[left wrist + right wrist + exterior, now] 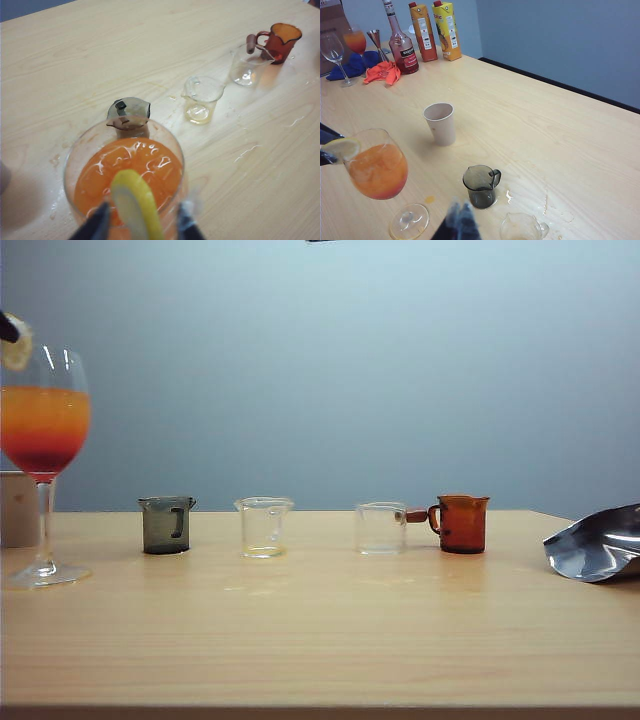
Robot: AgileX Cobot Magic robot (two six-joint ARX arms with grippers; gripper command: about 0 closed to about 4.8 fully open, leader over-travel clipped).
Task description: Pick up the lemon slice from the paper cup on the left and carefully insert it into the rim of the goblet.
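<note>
one thin pale-yellow lemon slice point(136, 205) is seen seated on the rim of the tall clear goblet point(125, 170) at the table's far left, with the left gripper point(142, 225) parted either side of it and gripping nothing. the slice could be dislodged, or the smooth top-heavy glass tipped and its orange-to-red drink spilled, if a finger drags on withdrawal. the right gripper point(457, 222) is held shut and empty high above the table, right of the matte paper cup point(440, 123).

goblet point(377, 170): clear glossy glass | table point(320, 640): matt pale wood | pouch point(598, 543): shiny foil

Drinks-mixing lab bench: beakers point(263, 526), liquor bottle point(401, 44), juice cartons point(436, 30)
</note>
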